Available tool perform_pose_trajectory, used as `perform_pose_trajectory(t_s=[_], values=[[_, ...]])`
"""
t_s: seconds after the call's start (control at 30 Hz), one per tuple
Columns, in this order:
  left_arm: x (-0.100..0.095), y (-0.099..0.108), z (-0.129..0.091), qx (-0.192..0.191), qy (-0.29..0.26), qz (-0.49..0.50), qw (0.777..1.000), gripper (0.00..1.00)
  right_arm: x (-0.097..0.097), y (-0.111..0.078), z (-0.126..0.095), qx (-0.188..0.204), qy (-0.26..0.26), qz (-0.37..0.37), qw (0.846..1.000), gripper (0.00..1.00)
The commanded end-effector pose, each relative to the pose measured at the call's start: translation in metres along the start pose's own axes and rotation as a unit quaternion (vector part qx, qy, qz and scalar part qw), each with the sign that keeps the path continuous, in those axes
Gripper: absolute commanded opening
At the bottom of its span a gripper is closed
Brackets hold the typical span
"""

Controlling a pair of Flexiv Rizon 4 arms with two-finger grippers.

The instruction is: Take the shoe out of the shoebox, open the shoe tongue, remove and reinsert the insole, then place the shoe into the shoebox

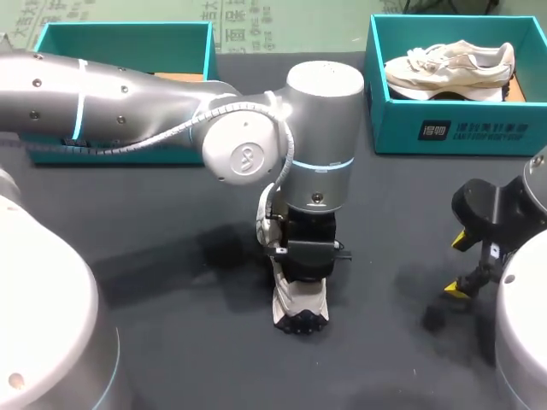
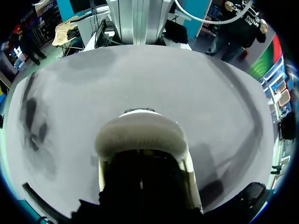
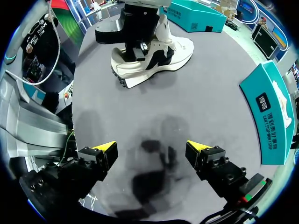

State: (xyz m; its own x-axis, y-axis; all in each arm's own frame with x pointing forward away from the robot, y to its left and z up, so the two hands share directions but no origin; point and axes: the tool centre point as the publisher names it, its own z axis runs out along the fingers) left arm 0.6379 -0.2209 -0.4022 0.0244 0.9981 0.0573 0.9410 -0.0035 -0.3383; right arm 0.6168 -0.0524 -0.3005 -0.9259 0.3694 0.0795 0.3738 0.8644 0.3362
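The left box (image 1: pixel 128 47) is seen at the far left of the table, behind the left arm, well apart from the left claw (image 1: pixel 306 256); what it holds is mostly hidden. The left claw is planted straight down on the shoe (image 1: pixel 299 309), which appears to rest sole-down on the dark table (image 1: pixel 171 342) near its middle. From the left wrist only one rounded end of the shoe (image 2: pixel 140 135) shows, just ahead of the claw, and from the right wrist the claw is lost in the shoe's opening (image 3: pixel 154 56). Whether it is clamped on anything cannot be told.

The shoe is judged light, with a soft mesh upper that would give under pressure and a thick foam sole that stays stiff and grips the cloth. The tongue would be floppy and the insole thin and bendable. A hold is best taken on the padded collar or the sole's edge, not on the laces.

Further right, a second shoe (image 1: pixel 449 68) sits sole-down in the right box (image 1: pixel 453 128), well beyond the right claw. The right claw (image 3: pixel 152 154) hangs over bare table with its yellow tips spread wide apart and nothing between them. The shoe lies well ahead of it.
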Motion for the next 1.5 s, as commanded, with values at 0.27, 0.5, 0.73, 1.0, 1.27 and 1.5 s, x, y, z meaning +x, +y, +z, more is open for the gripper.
perform_pose_trajectory(t_s=[0.27,0.5,0.73,1.0,1.27,1.5], values=[[0.013,0.013,-0.019,-0.029,-0.026,-0.013,0.999,0.0,0.002,-0.001,-0.001,0.0,-0.002,0.0,1.0,1.0],[0.006,-0.008,-0.019,-0.024,-0.021,0.022,0.999,0.0,0.002,-0.001,-0.001,0.0,-0.002,0.0,1.0,1.0],[-0.008,-0.005,0.002,-0.026,0.001,0.024,0.999,0.0,0.002,-0.001,-0.001,0.0,-0.002,0.0,1.0,1.0],[-0.002,0.01,-0.001,-0.039,0.007,-0.005,0.999,0.0,0.002,-0.001,-0.001,0.0,-0.002,0.0,1.0,1.0],[0.011,-0.003,-0.034,-0.037,-0.016,0.016,0.999,0.0,0.002,-0.001,-0.001,0.0,-0.002,0.0,1.0,1.0],[0.013,-0.019,-0.052,-0.084,-0.03,0.014,0.996,0.0,0.002,-0.001,-0.001,0.0,-0.002,0.0,1.0,1.0]])
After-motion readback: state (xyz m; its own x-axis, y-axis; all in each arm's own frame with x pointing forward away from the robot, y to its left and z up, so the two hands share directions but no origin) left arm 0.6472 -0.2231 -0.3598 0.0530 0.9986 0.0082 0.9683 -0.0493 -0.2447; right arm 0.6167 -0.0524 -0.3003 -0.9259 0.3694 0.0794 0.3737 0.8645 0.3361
